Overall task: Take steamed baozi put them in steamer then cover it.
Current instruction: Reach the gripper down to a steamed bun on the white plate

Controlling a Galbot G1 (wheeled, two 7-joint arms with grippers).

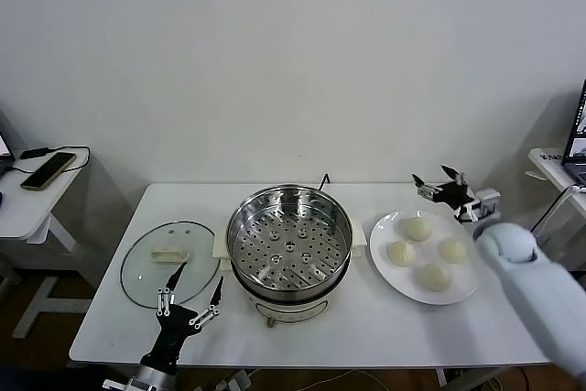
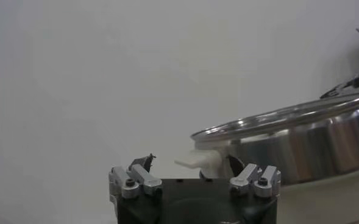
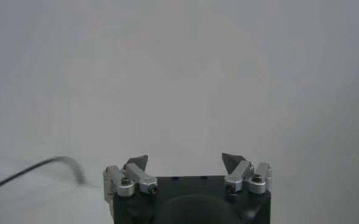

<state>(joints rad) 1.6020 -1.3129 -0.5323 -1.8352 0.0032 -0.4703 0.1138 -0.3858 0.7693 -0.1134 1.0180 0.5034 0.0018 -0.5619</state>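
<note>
The steamer point(image 1: 289, 249) stands open mid-table, its perforated tray bare; its steel wall point(image 2: 301, 143) and a white side handle point(image 2: 197, 160) show in the left wrist view. The cover point(image 1: 146, 276), clear glass with a white handle, lies flat to its left. Several baozi point(image 1: 417, 228) sit on a white plate point(image 1: 383, 267) to the right. My left gripper point(image 1: 200, 275) point(image 2: 189, 161) hovers open near the table's front edge, between cover and steamer. My right gripper point(image 1: 433, 175) point(image 3: 185, 160) is open above the plate's far edge, holding nothing.
A black cable point(image 1: 325, 179) rises behind the steamer. A side table with a phone point(image 1: 46, 171) stands at the left. A laptop point(image 1: 577, 139) sits on another table at the right. The right wrist view shows only wall and a cable point(image 3: 39, 167).
</note>
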